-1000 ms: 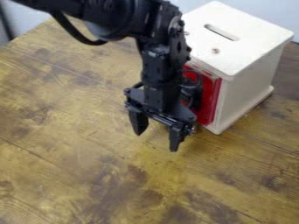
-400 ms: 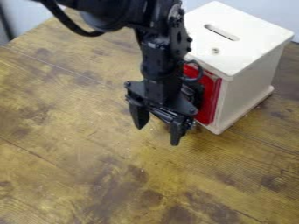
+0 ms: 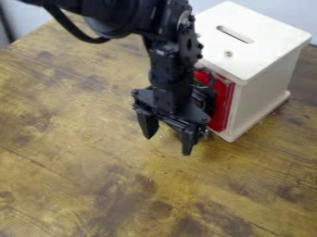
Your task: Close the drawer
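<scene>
The red drawer (image 3: 220,99) sits in the front face of the cream-white cabinet (image 3: 255,60), nearly flush with it; only a strip of its red front shows. Its black handle is hidden behind my arm. My black gripper (image 3: 169,137) hangs just in front of the drawer, fingers pointing down at the table, jaws spread apart and empty. One finger (image 3: 188,141) is nearest the drawer's lower corner. The arm (image 3: 168,56) covers the left part of the drawer front.
The cabinet has a slot in its top (image 3: 234,34) and stands at the back right of a worn wooden table (image 3: 87,167). A dark object (image 3: 6,18) shows at the far left edge.
The gripper has barely moved, shifting slightly to the right in front of the drawer. The drawer looks unchanged.
</scene>
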Controlling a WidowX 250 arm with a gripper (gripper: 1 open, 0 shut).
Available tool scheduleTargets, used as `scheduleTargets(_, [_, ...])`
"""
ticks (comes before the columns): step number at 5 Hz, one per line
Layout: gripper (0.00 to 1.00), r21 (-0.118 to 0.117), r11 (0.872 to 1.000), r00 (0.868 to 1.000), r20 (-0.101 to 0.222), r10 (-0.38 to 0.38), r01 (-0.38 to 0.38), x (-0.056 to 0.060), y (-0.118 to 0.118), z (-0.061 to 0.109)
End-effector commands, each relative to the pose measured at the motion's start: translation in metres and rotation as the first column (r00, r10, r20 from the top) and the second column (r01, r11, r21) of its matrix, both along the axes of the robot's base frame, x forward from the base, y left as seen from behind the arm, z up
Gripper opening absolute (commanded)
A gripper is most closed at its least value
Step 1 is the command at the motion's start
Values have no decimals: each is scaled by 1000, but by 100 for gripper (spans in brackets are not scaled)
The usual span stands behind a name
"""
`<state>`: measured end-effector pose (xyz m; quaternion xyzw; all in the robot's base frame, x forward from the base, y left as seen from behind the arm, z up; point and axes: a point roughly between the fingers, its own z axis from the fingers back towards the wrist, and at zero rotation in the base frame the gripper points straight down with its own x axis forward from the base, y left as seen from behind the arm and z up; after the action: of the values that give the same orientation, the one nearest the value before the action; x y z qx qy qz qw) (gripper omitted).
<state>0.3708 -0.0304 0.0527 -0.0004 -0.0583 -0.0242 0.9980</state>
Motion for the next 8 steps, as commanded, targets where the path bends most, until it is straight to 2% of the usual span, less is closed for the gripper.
scheduleTargets(1, [100,-7,999,998,32,48,-48,5,30,12])
scheduleTargets(2, [100,-3,1000,1000,29,1,-1,6,39,16])
scheduleTargets(3, [100,-2,999,998,43,-44,44,7,49,24])
scheduleTargets(5, [100,9,992,990,69,-124,124,10,52,21])
scheduleTargets(6, [100,2,981,980,51,-193,193,1,41,40])
scheduleTargets(7, [100,21,965,962,74,-263,262,-9,30,61])
scheduleTargets(8, [100,8,959,958,49,-284,284,-26,31,60])
